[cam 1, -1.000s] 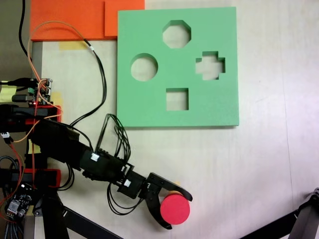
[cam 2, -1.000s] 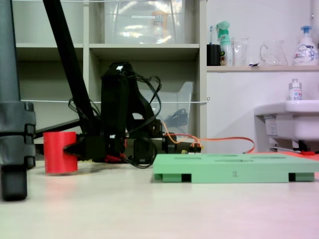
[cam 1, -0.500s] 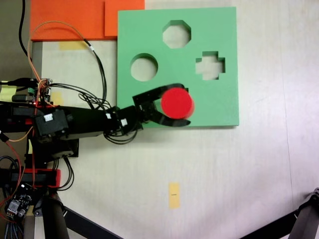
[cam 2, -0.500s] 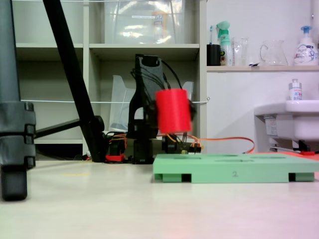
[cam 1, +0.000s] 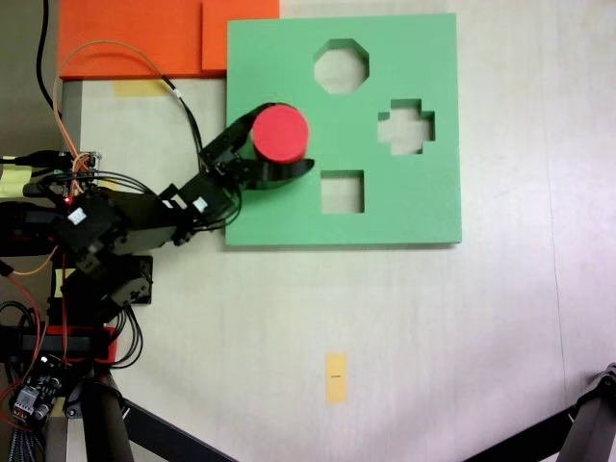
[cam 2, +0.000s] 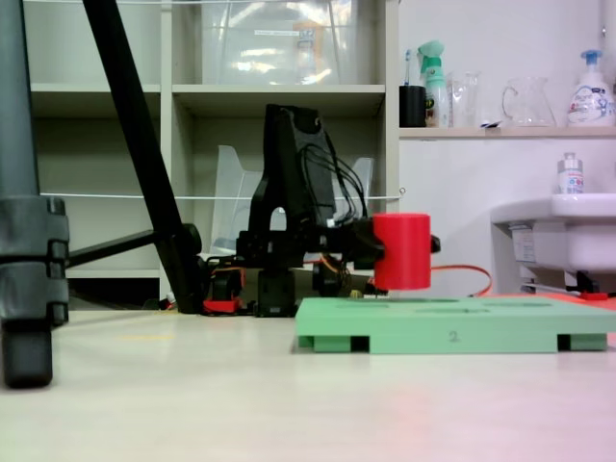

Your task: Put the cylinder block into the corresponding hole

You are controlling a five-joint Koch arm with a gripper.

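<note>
The red cylinder block (cam 1: 280,133) is held upright in my gripper (cam 1: 286,136), whose black jaws are shut on its sides. It hangs over the left part of the green foam board (cam 1: 404,207), right where the circular hole lies, so the hole is hidden beneath it. From the side, the cylinder block (cam 2: 401,251) has its bottom just above the top of the board (cam 2: 452,327), with a thin gap. The arm reaches in from the left in a fixed view.
The octagonal cutout (cam 1: 341,65), the cross cutout (cam 1: 405,127) and the square cutout (cam 1: 342,192) are open. Orange foam sheets (cam 1: 135,38) lie at the top left. A yellow tape mark (cam 1: 335,376) sits on the table. Tripod legs (cam 2: 24,241) stand nearby.
The gripper carried the cylinder from the table onto the board, past the square cutout, then up-left over the circular hole and lower toward the board.
</note>
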